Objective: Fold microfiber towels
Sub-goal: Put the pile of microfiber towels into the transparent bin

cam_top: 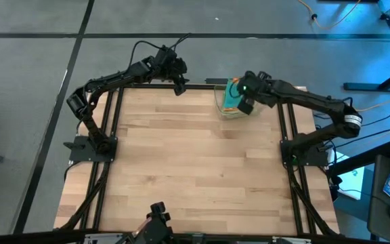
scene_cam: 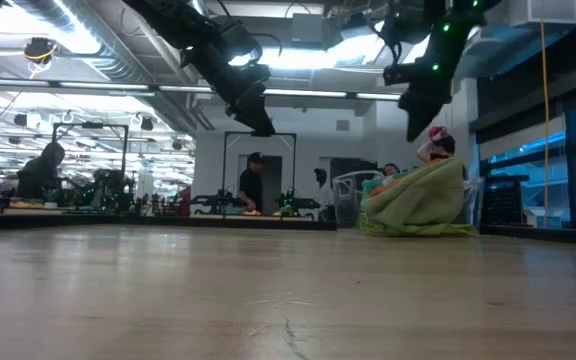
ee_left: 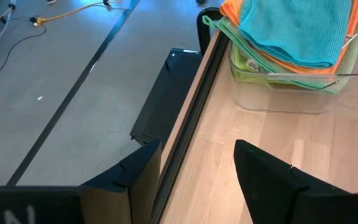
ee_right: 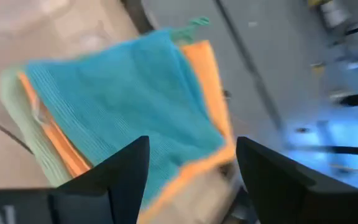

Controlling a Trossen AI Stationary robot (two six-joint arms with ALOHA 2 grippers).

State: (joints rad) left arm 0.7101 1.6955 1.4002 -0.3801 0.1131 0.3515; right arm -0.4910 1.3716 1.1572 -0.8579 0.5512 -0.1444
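The towels lie stacked in a clear plastic bin (ee_left: 278,93) at the table's far edge, right of centre. A teal towel (ee_right: 123,106) is on top, an orange one (ee_right: 207,62) under it, a pale green one (ee_right: 23,118) below; they drape over the bin's rim. The stack also shows in the high view (cam_top: 232,95) and in the low view (scene_cam: 418,200). My right gripper (ee_right: 191,168) hangs open above the stack, touching nothing. My left gripper (ee_left: 197,168) is open and empty above the table's far edge, left of the bin.
The bare wooden tabletop (cam_top: 195,169) stretches in front of the bin. A black frame rail (ee_left: 191,93) runs along the table's far edge. People and workbenches show in the room beyond (scene_cam: 253,185).
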